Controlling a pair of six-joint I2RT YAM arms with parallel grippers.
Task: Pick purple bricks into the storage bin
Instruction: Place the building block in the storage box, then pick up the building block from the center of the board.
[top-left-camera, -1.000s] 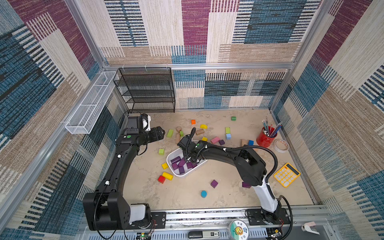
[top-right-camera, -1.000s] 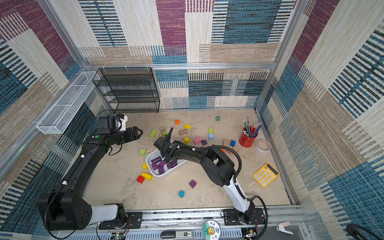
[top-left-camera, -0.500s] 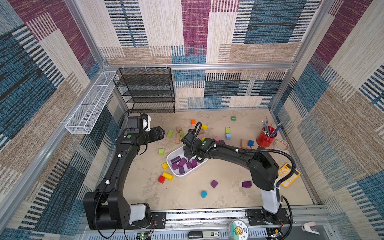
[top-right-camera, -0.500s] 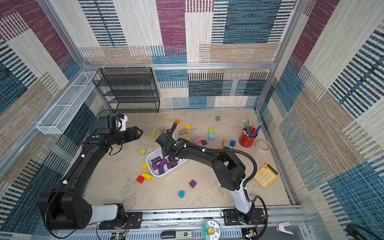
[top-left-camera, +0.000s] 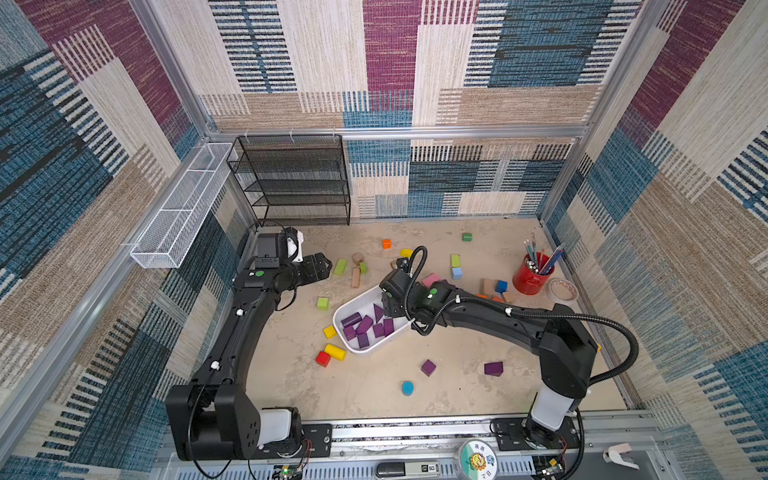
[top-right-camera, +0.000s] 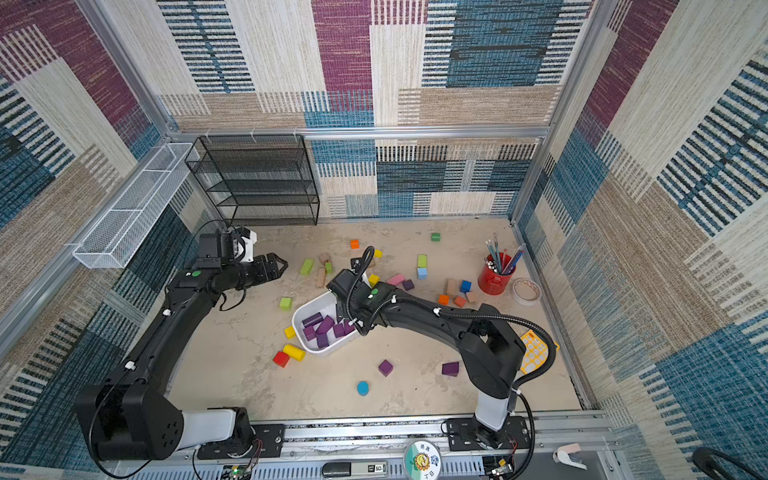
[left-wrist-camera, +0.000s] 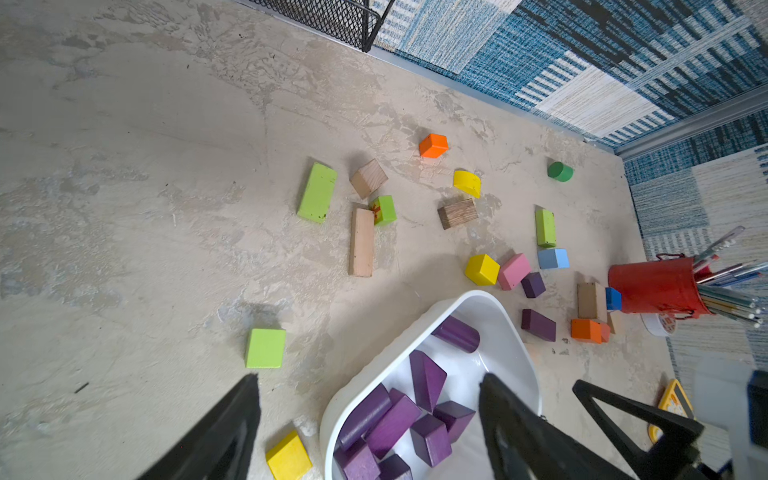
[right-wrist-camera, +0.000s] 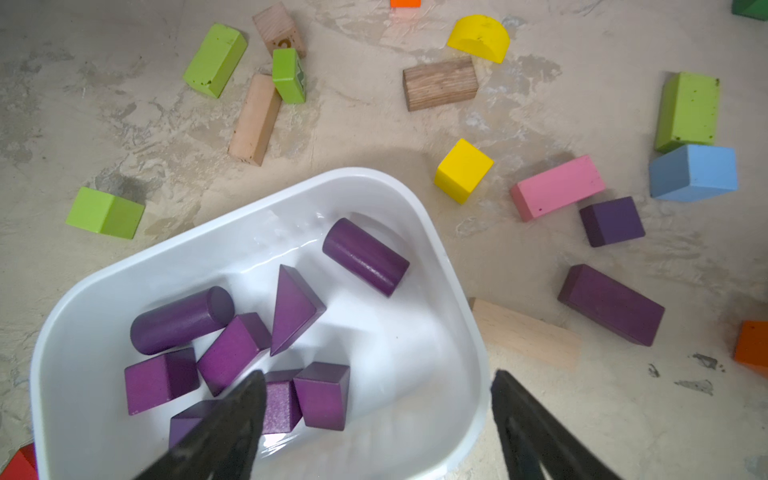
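Right hand (right-wrist-camera: 378, 374) is seen wide open and empty over the white bin (right-wrist-camera: 357, 172). About eight purple bricks (right-wrist-camera: 295, 307) are binned; four are left on the surface (right-wrist-camera: 124, 124) (two by the pink bar (right-wrist-camera: 557, 187), two out front). Left hand (left-wrist-camera: 369, 376) is open, empty.

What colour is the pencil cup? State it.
Red. The pencil cup shows best in the left wrist view.

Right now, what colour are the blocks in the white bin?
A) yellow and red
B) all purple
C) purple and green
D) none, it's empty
B: the bricks in the bin are all purple, and no other colour lies inside.
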